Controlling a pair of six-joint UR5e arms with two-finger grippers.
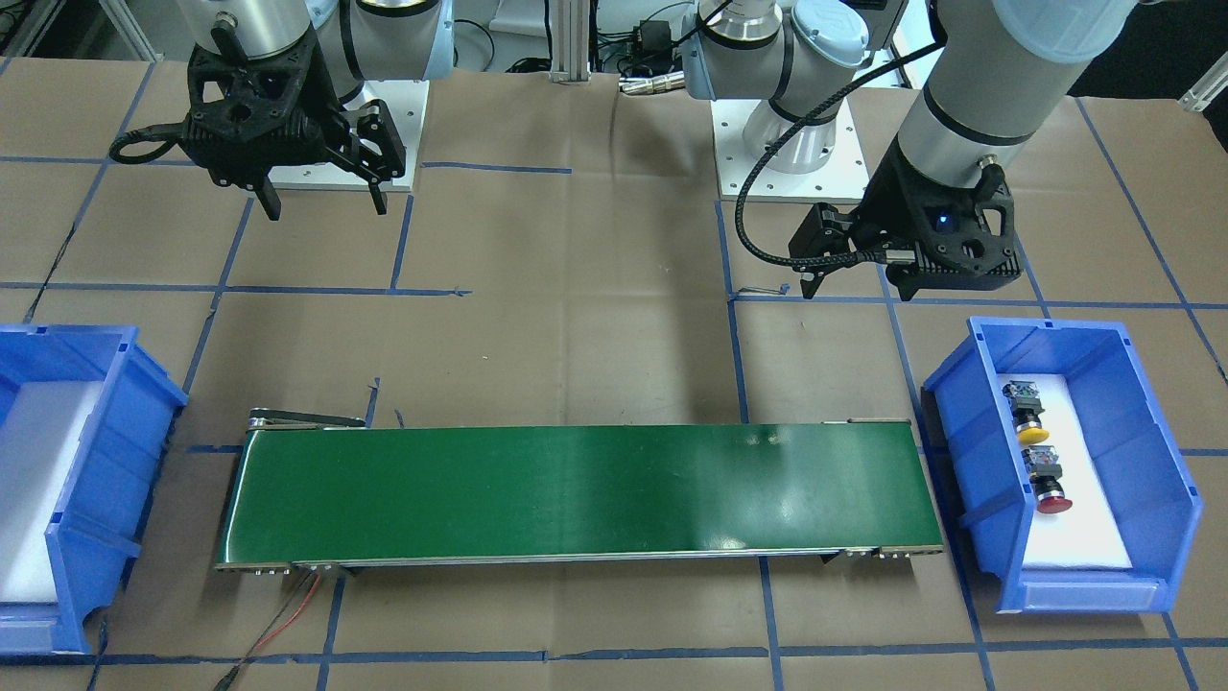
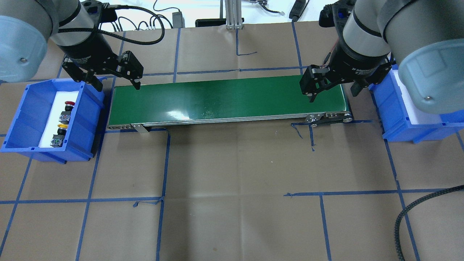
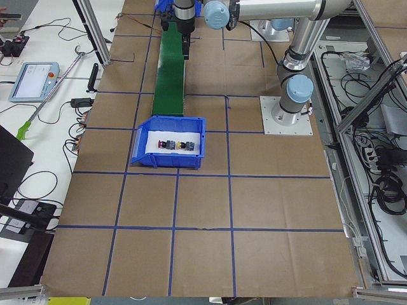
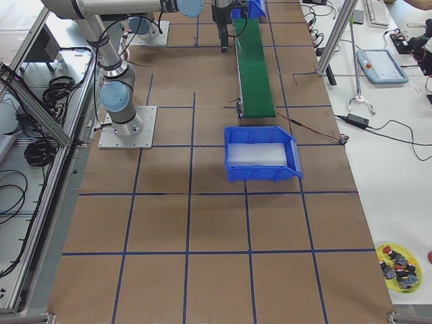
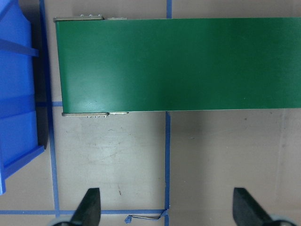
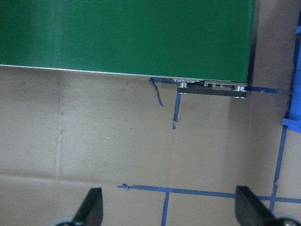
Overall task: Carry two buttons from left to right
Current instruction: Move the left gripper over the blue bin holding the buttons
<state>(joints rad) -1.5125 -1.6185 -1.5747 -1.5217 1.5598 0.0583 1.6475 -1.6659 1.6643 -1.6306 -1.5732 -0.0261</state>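
Observation:
Two buttons lie side by side on white foam inside the blue bin (image 2: 21, 119) on my left: the red-capped button (image 2: 69, 105) and the yellow-capped button (image 2: 62, 127). The front-facing view shows them as the yellow button (image 1: 1031, 432) and the red button (image 1: 1052, 501). My left gripper (image 2: 116, 86) hovers open and empty over bare table near the left end of the green belt (image 2: 228, 98), apart from the buttons. My right gripper (image 2: 331, 96) hangs open and empty over bare table near the belt's right end. Both wrist views show spread fingertips (image 5: 89, 207) (image 6: 91, 207) with nothing between them.
A second blue bin (image 2: 409, 130) with bare white foam sits past the belt's right end. Brown paper with blue tape lines covers the table. A red wire (image 1: 288, 614) trails from the belt's corner. A yellow dish of spare parts (image 4: 398, 266) lies on the side bench.

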